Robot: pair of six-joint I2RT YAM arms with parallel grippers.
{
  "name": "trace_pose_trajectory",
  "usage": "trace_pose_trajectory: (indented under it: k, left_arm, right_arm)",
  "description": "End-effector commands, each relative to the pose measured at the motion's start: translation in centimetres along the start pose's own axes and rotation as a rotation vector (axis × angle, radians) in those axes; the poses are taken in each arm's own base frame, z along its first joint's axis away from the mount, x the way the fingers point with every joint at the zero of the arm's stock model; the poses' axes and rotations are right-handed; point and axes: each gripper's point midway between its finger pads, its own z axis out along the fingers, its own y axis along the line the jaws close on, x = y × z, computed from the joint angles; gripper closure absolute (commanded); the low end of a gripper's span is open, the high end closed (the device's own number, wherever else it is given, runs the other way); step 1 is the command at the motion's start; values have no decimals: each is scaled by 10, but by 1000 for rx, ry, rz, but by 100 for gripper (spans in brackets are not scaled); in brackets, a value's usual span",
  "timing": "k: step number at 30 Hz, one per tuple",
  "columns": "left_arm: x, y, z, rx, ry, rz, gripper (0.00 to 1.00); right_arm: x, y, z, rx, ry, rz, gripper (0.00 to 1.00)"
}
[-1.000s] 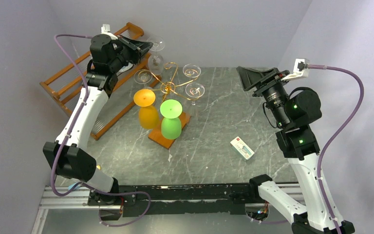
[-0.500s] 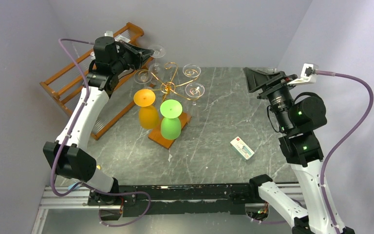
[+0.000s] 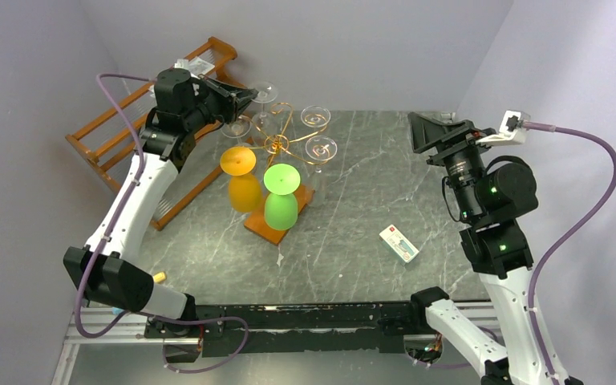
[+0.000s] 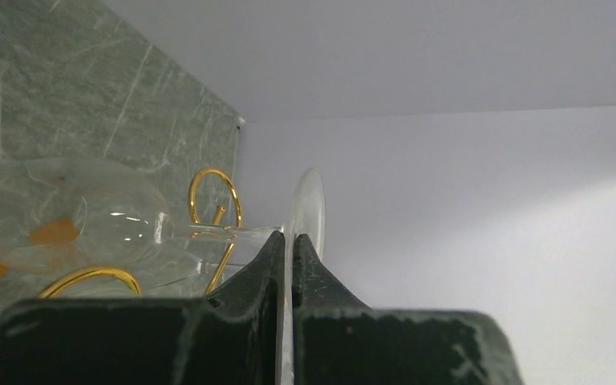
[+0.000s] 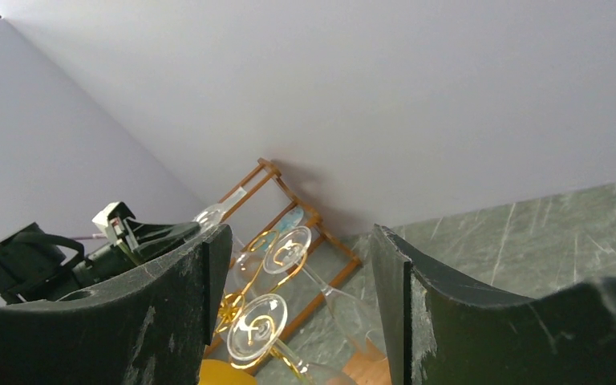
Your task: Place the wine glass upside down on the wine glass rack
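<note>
**Six glasses, two stands, one packet**

Clear glasses number four: the wine glass [image 3: 266, 91] in the left pincer [image 3: 249, 95], plus the left clear glass [image 3: 237, 127], rear clear glass [image 3: 315, 116] and right clear glass [image 3: 321, 148]. Coloured glasses, two: orange glass [image 3: 241, 178], green glass [image 3: 281, 196]. One gold wine glass rack [image 3: 276, 144]. One wooden slatted shelf [image 3: 221, 48]. One small packet [image 3: 399, 243] on the table [image 3: 353, 200].

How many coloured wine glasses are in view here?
2. The orange glass is inverted left of the wine glass rack; the green glass just right of it. None seems hidden.
</note>
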Motion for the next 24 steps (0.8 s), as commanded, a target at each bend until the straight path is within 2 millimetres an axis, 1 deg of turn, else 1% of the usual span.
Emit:
trace_pose_trajectory:
  k: [1, 5, 8, 15, 20, 24]
  left_arm:
    - [4, -23, -10, 73, 1, -10, 95]
    - [15, -26, -7, 92, 42, -1, 95]
    - [26, -28, -4, 94, 86, 18, 95]
    - [46, -39, 11, 112, 123, 48, 95]
    - [50, -32, 30, 81, 118, 47, 95]
    - [47, -26, 44, 56, 111, 43, 95]
  right_arm:
    - [3, -7, -7, 23, -4, 1, 33]
    - [16, -11, -14, 10, 17, 34, 33]
    - [28, -16, -20, 16, 34, 58, 33]
    - [34, -25, -28, 42, 35, 81, 33]
    - [37, -26, -29, 43, 42, 84, 33]
    - [36, -26, -31, 43, 37, 83, 34]
